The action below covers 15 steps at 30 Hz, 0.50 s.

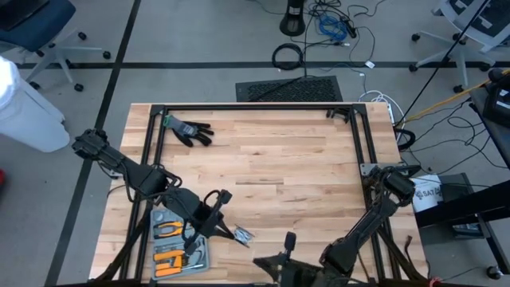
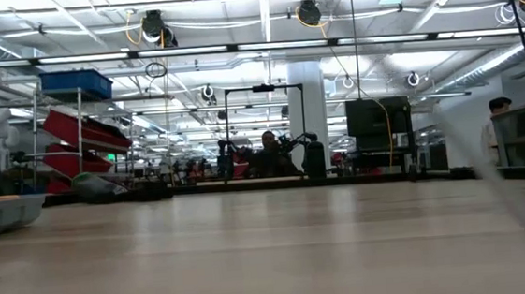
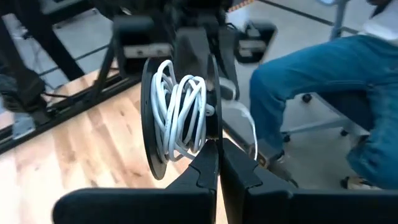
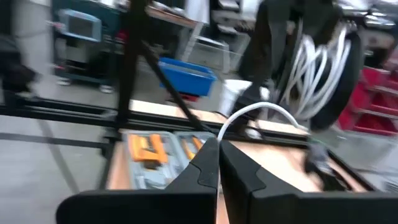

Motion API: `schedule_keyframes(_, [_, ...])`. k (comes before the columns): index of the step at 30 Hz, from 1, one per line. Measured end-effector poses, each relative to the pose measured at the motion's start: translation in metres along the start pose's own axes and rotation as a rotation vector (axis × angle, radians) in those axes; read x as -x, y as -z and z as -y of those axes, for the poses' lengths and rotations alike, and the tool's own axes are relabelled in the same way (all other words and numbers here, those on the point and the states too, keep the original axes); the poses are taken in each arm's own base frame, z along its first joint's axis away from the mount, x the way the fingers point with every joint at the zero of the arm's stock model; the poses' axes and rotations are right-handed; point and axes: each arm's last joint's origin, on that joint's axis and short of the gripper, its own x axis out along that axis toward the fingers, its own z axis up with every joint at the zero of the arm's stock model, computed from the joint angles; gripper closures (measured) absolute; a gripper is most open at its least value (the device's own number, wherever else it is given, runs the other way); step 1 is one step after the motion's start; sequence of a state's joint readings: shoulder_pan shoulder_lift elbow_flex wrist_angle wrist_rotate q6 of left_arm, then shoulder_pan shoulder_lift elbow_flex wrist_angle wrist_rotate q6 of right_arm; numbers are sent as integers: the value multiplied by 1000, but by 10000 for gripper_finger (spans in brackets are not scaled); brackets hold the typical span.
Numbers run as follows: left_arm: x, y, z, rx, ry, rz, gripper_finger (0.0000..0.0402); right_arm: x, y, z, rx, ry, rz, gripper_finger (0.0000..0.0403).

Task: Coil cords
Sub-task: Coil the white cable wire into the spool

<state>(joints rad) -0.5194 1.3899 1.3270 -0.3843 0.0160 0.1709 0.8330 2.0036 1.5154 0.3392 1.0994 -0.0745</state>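
Observation:
A black spool wound with thin white cord hangs above the table's near left part, over the wood. My left gripper is shut on the spool. In the high view that gripper sits beside the tool tray. The cord's free end arches from the spool to my right gripper, which is shut on it. In the high view the right gripper is near the table's front edge. Neither arm shows in the low view. My left gripper pinches the rim of one black disc of the spool between its two shut fingers. The spool stands on edge beyond the fingertips, lifted clear of the table. My right gripper pinches the cord's free end between its fingertips. The fingers lie about level. The cord bows slack from them to the spool.
A black glove lies at the far left of the table. A grey tray of orange-handled tools sits at the near left corner. A black frame runs along the table's edges. A seated person in jeans is beyond the near edge.

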Motion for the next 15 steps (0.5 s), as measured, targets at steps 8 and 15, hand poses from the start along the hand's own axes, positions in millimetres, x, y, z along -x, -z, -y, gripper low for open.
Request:
schedule_keyframes(8, [-1,-6,1,-49,75,82,395,26,-28,10,-17,-182,14,403])
schedule_keyframes(15, [-20,-2,0,-50,81,76,395,41,-44,18,-16,-227,28,403])
